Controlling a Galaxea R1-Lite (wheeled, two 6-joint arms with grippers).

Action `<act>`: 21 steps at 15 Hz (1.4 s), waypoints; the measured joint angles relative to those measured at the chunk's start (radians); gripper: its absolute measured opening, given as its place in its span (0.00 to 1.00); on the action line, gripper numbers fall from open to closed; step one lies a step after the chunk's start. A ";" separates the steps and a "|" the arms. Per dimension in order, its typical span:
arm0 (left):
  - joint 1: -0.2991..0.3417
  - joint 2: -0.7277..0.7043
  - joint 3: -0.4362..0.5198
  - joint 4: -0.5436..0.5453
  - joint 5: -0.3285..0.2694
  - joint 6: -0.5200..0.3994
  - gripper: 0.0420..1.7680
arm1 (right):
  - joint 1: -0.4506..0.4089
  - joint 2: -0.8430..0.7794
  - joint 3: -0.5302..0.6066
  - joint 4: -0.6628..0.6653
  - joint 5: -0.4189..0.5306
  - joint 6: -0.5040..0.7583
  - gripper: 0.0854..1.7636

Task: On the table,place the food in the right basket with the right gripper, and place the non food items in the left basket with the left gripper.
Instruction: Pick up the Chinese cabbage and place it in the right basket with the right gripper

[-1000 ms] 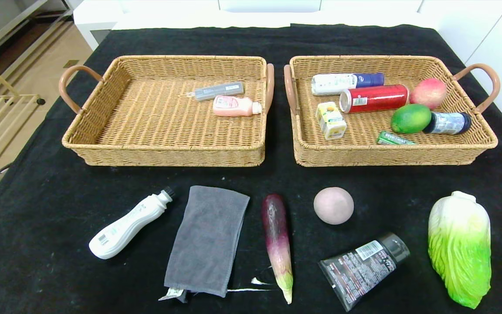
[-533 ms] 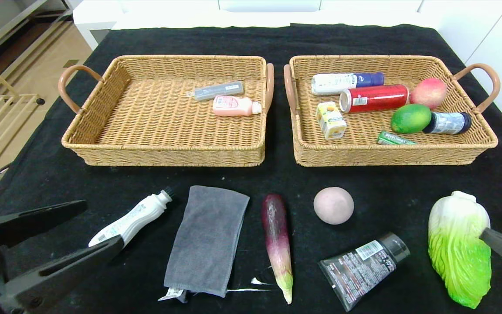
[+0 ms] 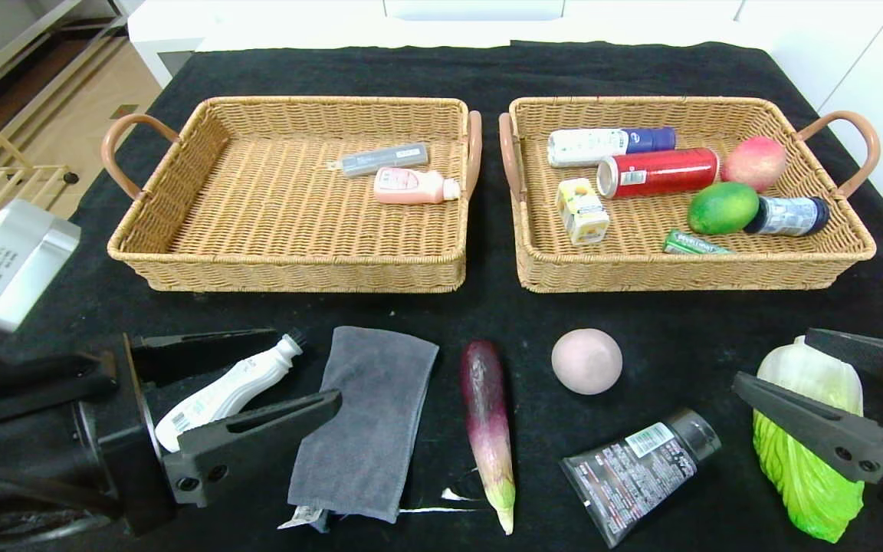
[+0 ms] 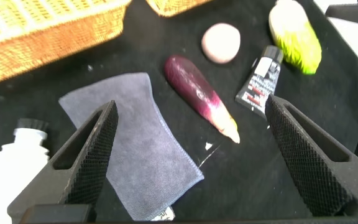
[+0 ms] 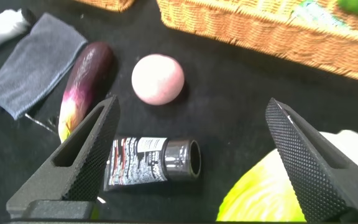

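On the black table's front lie a white bottle point(image 3: 227, 391), a grey towel point(image 3: 369, 418), a purple eggplant point(image 3: 486, 418), a pink ball point(image 3: 586, 361), a black tube point(image 3: 637, 471) and a green cabbage point(image 3: 817, 475). My left gripper point(image 3: 307, 368) is open, its fingers high above the table, to the right of the white bottle, by the towel's edge. My right gripper point(image 3: 773, 359) is open over the cabbage's white end. The left wrist view shows the towel point(image 4: 135, 143) and eggplant point(image 4: 197, 93) ahead. The right wrist view shows the tube point(image 5: 151, 163) and cabbage point(image 5: 266, 193).
The left basket point(image 3: 280, 264) holds a grey box and a pink bottle. The right basket point(image 3: 687, 264) holds cans, a small carton, a green fruit, a peach, a jar and a green packet. A white scuff marks the cloth near the eggplant's tip.
Both arms have come into view from the left and right edges. The left gripper moved right, high above the table; the right gripper moved in over the cabbage. No object has moved.
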 joint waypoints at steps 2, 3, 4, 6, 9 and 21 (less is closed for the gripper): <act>0.000 0.009 0.014 -0.001 0.001 -0.003 0.97 | 0.003 0.009 0.001 -0.001 0.001 -0.001 0.97; 0.000 0.011 0.019 0.000 0.002 -0.003 0.97 | 0.004 0.012 0.001 -0.001 0.002 -0.001 0.97; 0.001 0.013 0.021 -0.001 0.002 -0.002 0.97 | 0.005 0.013 0.000 -0.001 0.003 -0.001 0.97; 0.006 0.014 0.022 -0.001 0.003 0.001 0.97 | 0.005 0.016 0.000 0.000 0.003 -0.002 0.97; 0.008 0.011 0.024 0.003 0.002 0.004 0.97 | 0.005 0.017 -0.001 0.006 0.003 -0.002 0.97; 0.013 0.010 0.020 0.008 0.013 0.003 0.97 | -0.046 0.023 -0.339 0.678 -0.301 0.175 0.97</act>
